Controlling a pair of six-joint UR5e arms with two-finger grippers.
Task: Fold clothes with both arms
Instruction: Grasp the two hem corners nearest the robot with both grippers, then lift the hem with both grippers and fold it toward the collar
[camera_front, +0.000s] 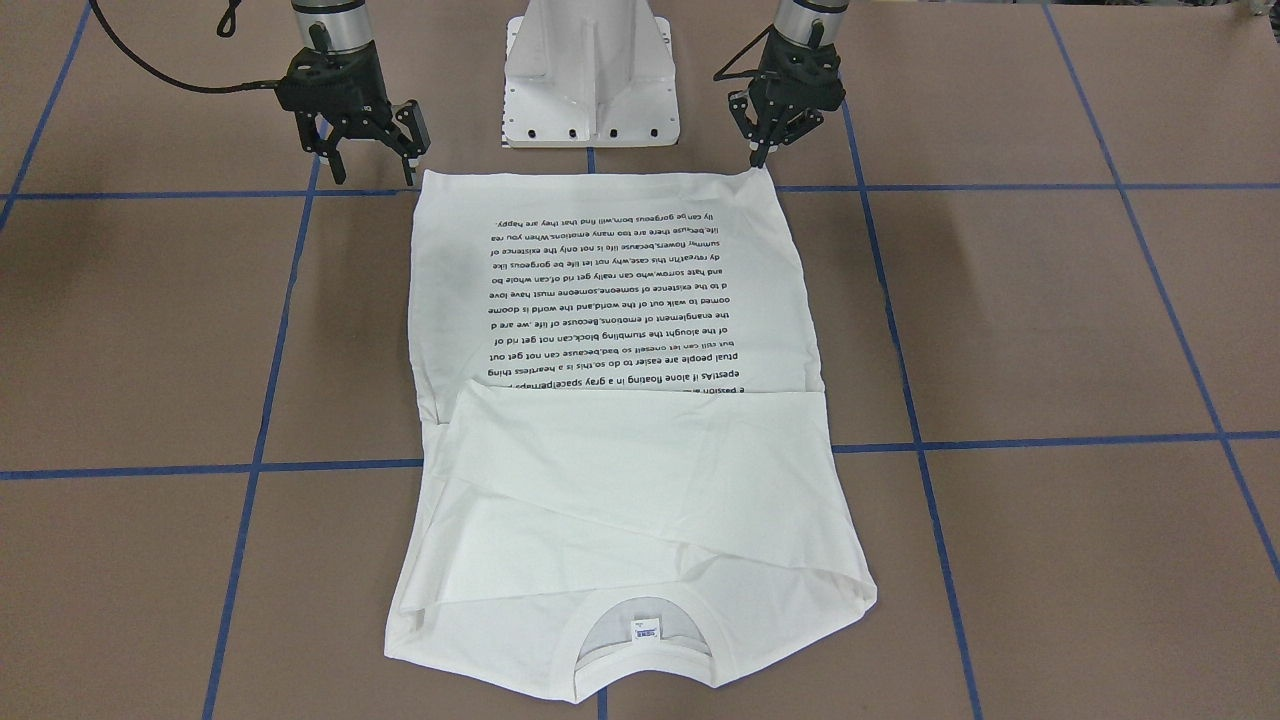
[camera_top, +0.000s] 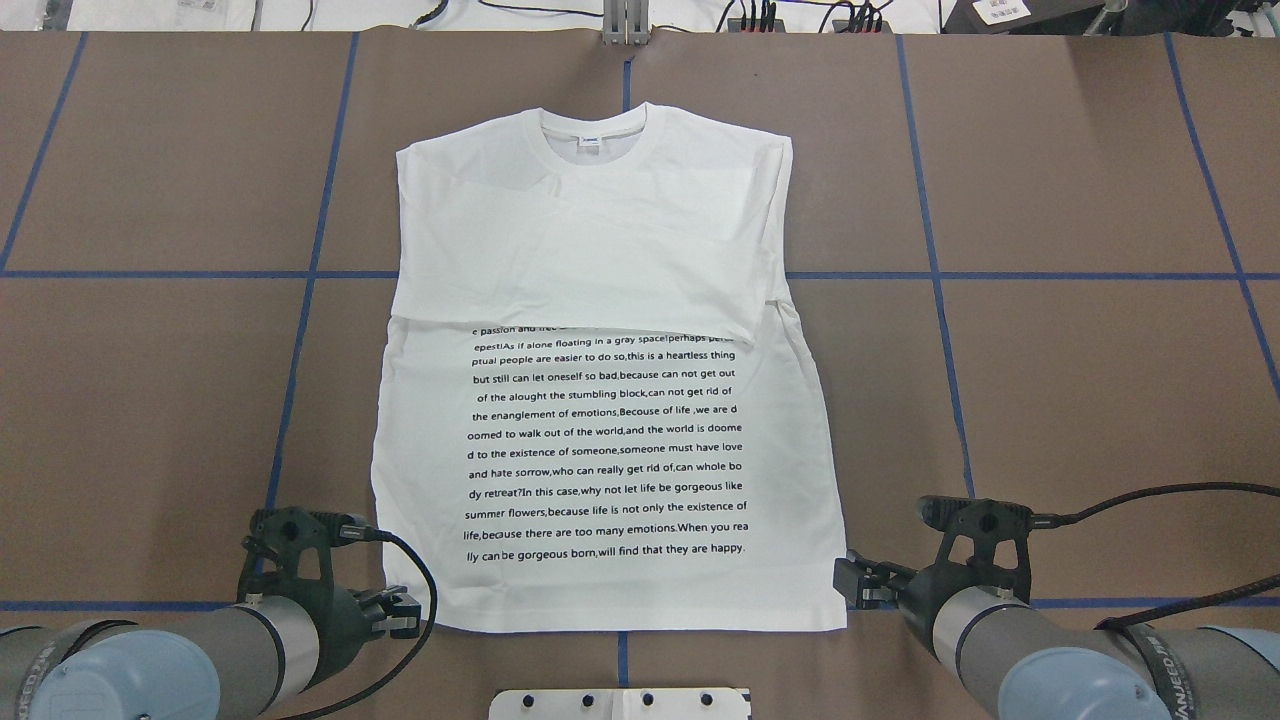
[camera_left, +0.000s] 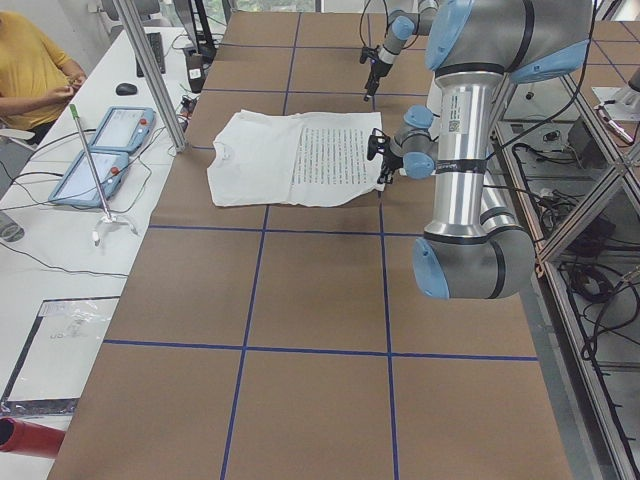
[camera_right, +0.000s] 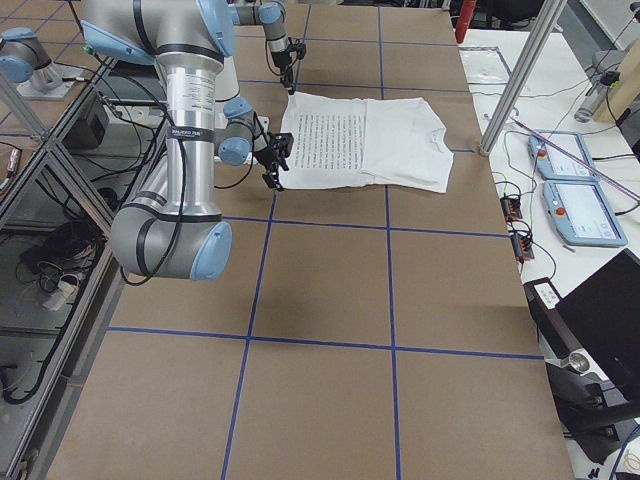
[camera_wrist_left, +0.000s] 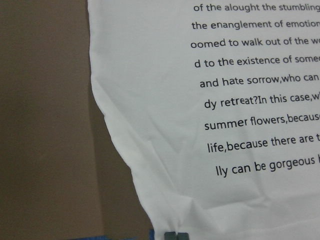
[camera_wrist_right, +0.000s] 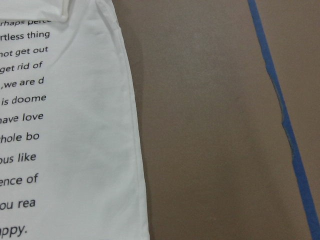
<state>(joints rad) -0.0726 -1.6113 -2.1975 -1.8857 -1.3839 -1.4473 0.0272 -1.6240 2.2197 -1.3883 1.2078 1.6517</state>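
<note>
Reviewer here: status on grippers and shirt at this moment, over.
Copy: left gripper shut on a hem corner of the shirt; right gripper open beside the other corner. Shirt flat, text up, sleeves folded across chest. White pedestal base seen near hem.

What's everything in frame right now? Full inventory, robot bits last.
shirt: one, white with black printed text, flat mid-table, collar end away from the robot, upper part folded over itself
table: one, brown, under everything
tape lines: several, blue, grid on the table
pedestal base: one, white, table edge between the arms
consoles: two, grey-blue, on the side bench
person: one, yellow top, at that bench
left arm: one, grey with light blue caps, robot's left of the hem
right arm: one, same colours, opposite side
left gripper: one, black, jaws together at a hem corner
right gripper: one, black, open, just outside the other hem corner
</note>
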